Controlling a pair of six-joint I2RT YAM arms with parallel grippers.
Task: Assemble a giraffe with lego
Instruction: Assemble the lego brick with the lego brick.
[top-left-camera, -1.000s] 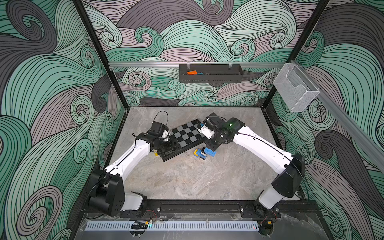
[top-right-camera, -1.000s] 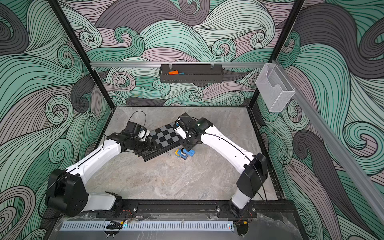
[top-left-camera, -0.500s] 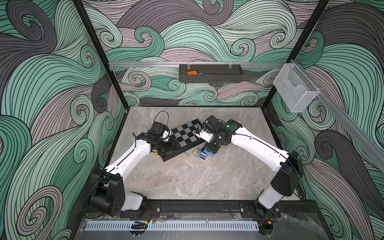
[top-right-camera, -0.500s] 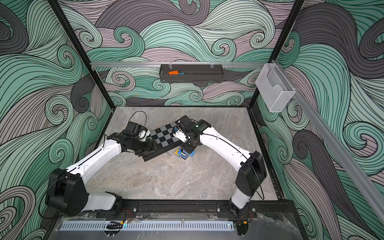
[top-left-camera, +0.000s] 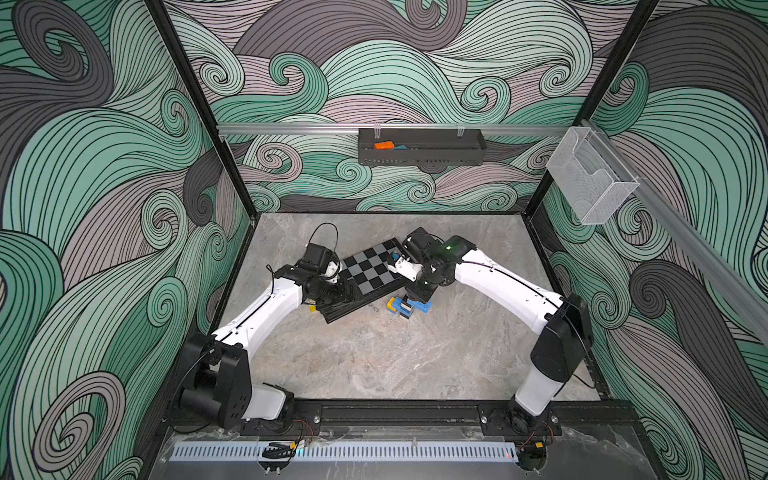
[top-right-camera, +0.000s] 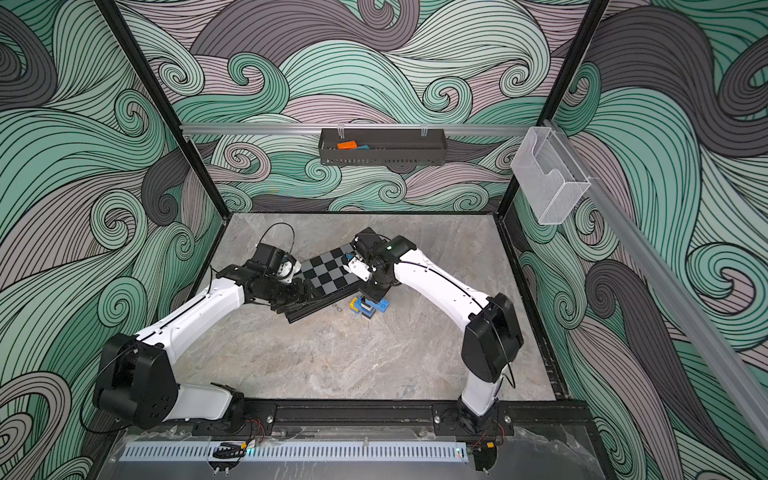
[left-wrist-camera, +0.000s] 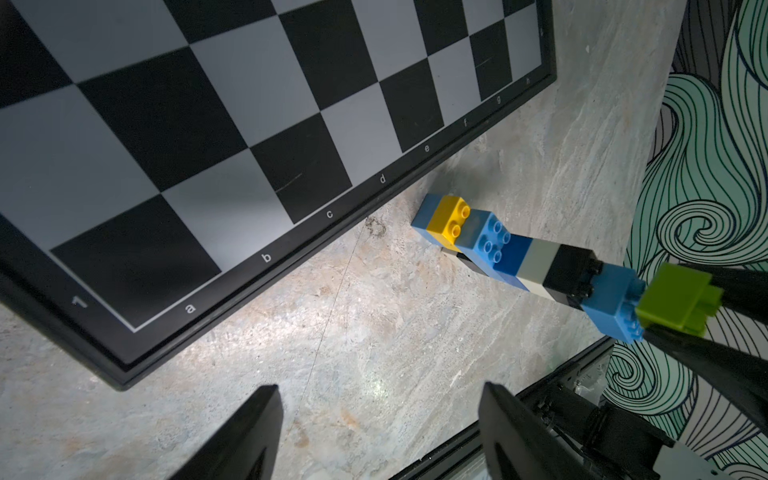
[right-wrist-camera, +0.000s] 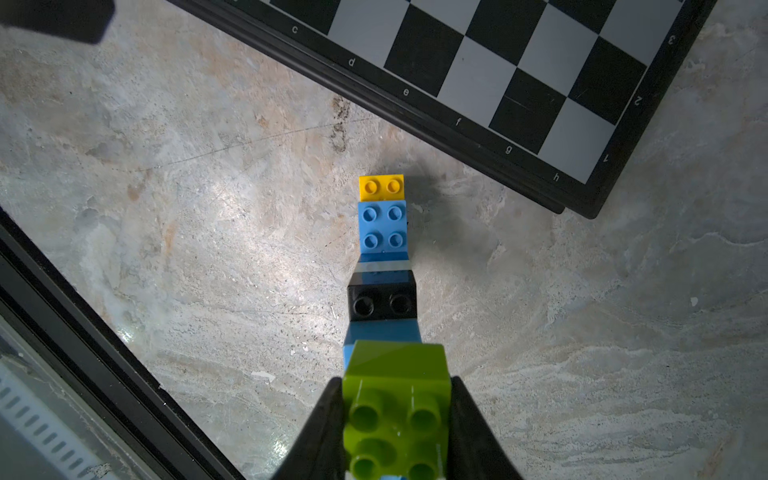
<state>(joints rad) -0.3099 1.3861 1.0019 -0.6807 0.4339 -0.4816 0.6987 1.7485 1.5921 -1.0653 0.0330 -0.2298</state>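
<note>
The giraffe (top-left-camera: 405, 306) (top-right-camera: 368, 306) stands on the table just off the chequered board's near edge. It is a stack of blue, black, white and yellow lego (left-wrist-camera: 519, 257) (right-wrist-camera: 384, 232). My right gripper (right-wrist-camera: 395, 382) (top-left-camera: 417, 296) is shut on a lime-green brick (right-wrist-camera: 395, 399) (left-wrist-camera: 675, 301). That brick rests against the blue brick at the top of the giraffe's neck. My left gripper (left-wrist-camera: 379, 388) (top-left-camera: 336, 297) is open and holds nothing. It hangs low over the bare table by the board's near left corner, apart from the giraffe.
The black-and-grey chequered board (top-left-camera: 374, 270) (top-right-camera: 328, 272) lies askew between both arms. A black tray (top-left-camera: 419, 149) with an orange and a blue piece hangs on the back wall. A clear bin (top-left-camera: 590, 178) is on the right rail. A black rail runs along the table's front.
My right arm has come down a little above the giraffe, keeping hold of the green brick. The left arm has not moved.
</note>
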